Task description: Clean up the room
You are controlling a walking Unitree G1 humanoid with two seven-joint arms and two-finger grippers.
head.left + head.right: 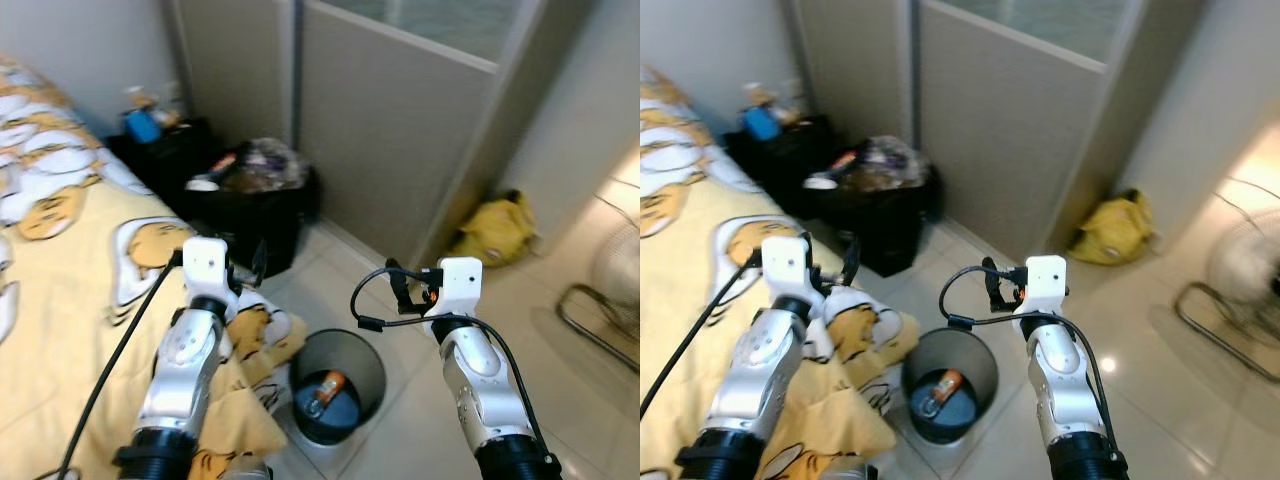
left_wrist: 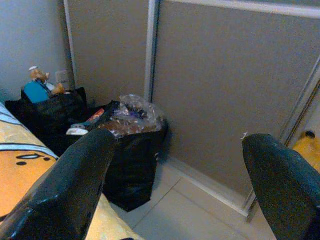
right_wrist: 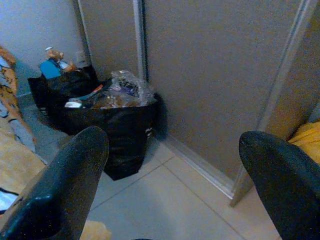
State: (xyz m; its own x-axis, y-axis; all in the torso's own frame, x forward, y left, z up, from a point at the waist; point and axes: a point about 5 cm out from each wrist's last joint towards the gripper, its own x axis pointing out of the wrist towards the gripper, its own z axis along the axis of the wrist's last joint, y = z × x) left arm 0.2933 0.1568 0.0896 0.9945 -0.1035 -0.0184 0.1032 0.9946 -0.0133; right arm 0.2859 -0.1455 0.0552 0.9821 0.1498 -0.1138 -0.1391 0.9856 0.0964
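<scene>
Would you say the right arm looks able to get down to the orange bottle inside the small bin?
Probably yes: the bin is open-topped, just below the empty, open right end effector, with nothing over the orange bottle.

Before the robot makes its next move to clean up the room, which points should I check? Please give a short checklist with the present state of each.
1. Left gripper open, nothing held: ok.
2. Right gripper open, nothing held: ok.
3. Waste bin upright on the floor between the arms: ok.
4. Bin has room left; an orange-capped bottle lies at its bottom: ok.
5. Black bag by the partition overfilled with rubbish: not ok.
6. Yellow blanket hangs off the bed near the bin; touching the rim: cannot tell.
</scene>
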